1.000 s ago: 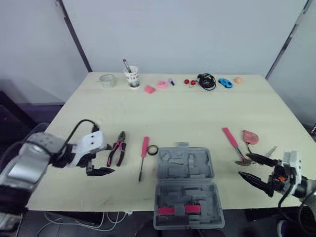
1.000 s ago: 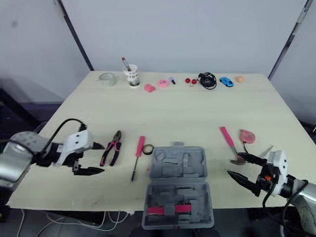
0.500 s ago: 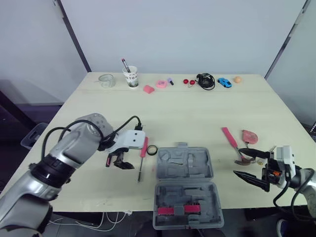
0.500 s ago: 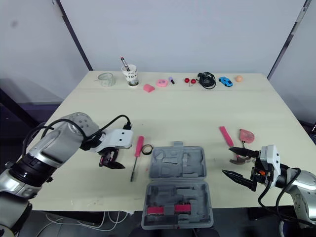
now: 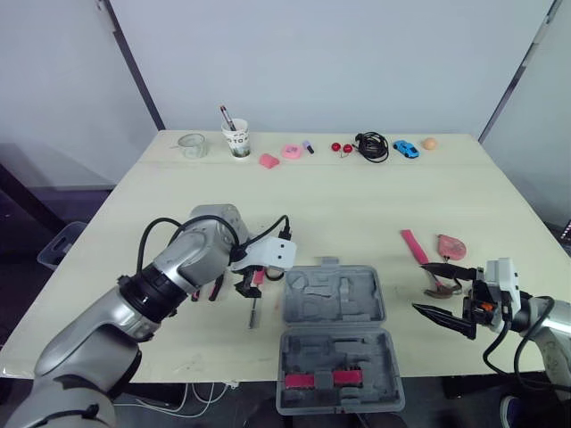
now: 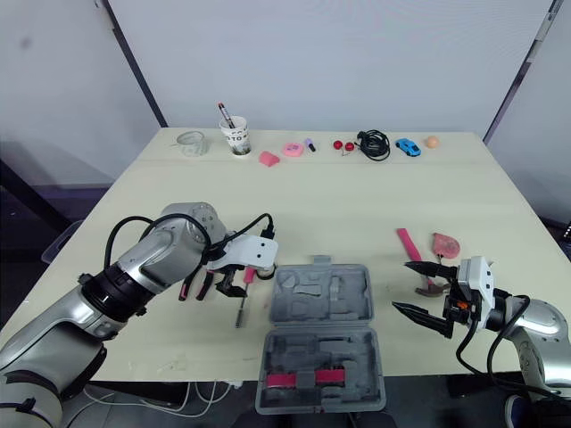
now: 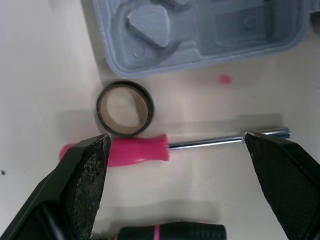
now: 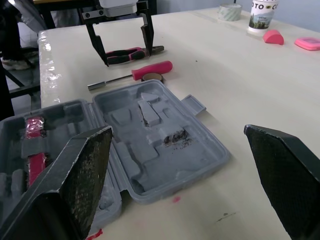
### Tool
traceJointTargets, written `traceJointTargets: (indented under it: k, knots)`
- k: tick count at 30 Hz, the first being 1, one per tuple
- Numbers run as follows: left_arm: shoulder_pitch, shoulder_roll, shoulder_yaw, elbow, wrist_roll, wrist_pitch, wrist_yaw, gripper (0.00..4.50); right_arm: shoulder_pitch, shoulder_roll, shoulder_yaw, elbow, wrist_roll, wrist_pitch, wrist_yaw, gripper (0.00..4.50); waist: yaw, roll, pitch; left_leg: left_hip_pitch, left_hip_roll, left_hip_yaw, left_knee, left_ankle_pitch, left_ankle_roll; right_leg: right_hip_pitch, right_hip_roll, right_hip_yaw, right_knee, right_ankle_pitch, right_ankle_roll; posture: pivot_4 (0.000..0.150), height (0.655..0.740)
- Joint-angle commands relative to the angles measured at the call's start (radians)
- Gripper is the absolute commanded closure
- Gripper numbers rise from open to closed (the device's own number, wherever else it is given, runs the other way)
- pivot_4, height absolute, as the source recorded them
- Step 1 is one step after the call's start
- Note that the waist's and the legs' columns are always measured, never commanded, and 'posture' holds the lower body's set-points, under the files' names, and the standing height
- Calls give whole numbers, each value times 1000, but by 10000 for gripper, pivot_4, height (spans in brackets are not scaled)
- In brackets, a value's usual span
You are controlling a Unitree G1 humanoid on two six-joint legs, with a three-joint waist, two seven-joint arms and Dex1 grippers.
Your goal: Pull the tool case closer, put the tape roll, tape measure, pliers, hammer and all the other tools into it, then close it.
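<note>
Near the front edge of the table (image 5: 357,205) the tool case (image 5: 375,308) lies open, yet the tape roll (image 7: 125,130), screwdriver (image 7: 137,150), pliers (image 8: 127,51), hammer (image 5: 416,250) and tape measure (image 5: 452,247) sit outside it, so I judge packing barely begun; my left gripper (image 7: 175,141) hovers spread over the screwdriver, my right gripper (image 5: 419,287) spread and empty near the hammer.

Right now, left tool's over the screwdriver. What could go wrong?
1. The open left tool straddles the screwdriver end to end, so closing would probably push it lengthwise rather than grip it.
2. The tape roll sits tight beside the handle and could get nudged or pinched along with it.
3. The pliers lie just beside the screwdriver; a finger coming down might land on them.
</note>
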Motion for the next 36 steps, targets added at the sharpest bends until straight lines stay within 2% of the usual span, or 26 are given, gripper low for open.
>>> traceJointTargets:
  k: [1,8,31,32,35,36]
  knots:
    - [-28,-27,-28,12,59,30,-2,0,-9,-7,-16,-33,14,-5,-7,754,0,0,0,0,0,0,0,0,0,0,0,0,0,0,0,1500,7400]
    - [-28,-88,-54,71,107,18,4,0,-10,-7,-8,-56,14,3,-17,754,0,0,0,0,0,0,0,0,0,0,0,0,0,0,0,1500,7400]
    - [-32,-167,-56,286,177,-148,59,0,-4,-10,-16,-77,12,6,-58,754,0,0,0,0,0,-1,0,0,0,0,0,0,1,0,0,1500,7400]
    - [-33,-170,-57,294,179,-153,61,4848,-4,-10,-16,-76,13,6,-58,0,0,1,0,0,0,-1,0,0,0,0,0,0,1,0,0,1500,7400]
    - [-38,-180,-52,313,179,-170,71,13658,-3,-10,-16,-76,12,6,-60,0,2,1,-1,0,0,-1,1,0,0,0,0,0,2,0,0,1500,7400]
    - [-39,-183,-53,317,180,-173,72,13658,-3,-8,-16,-77,12,5,-61,0,4,2,-1,0,0,-1,1,0,0,0,0,0,2,0,0,1500,7400]
